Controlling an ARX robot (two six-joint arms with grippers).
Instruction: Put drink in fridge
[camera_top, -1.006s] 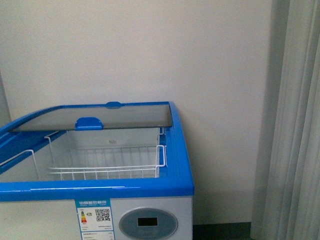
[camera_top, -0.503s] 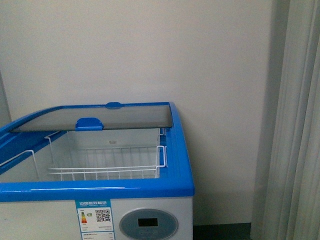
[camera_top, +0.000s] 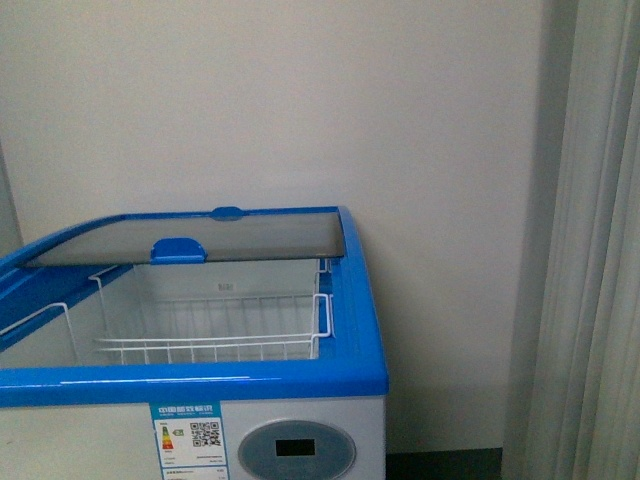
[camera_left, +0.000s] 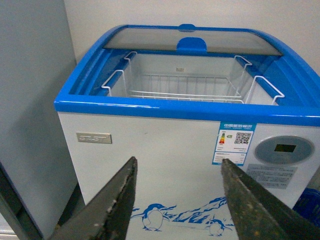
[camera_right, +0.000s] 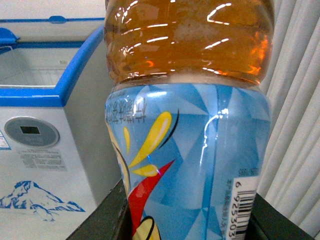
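Little has shifted over the last second: my right jaws grip the blue-labelled plastic bottle of reddish drink (camera_right: 190, 125) outside the open white, blue-rimmed chest fridge (camera_top: 200, 382), left jaws spread empty, so the carry-over remains.

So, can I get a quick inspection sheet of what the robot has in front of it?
Surface: no table seen.
Job's things: fridge open, glass lid slid back, wire basket looks empty; drink not yet inside.
Clutter: blue basket on the floor right of the fridge.
Hands: left hand open and empty, facing the fridge; right hand shut on the drink.
Cables: nothing seen.
Surroundings: white wall, pale curtain, grey cabinet.
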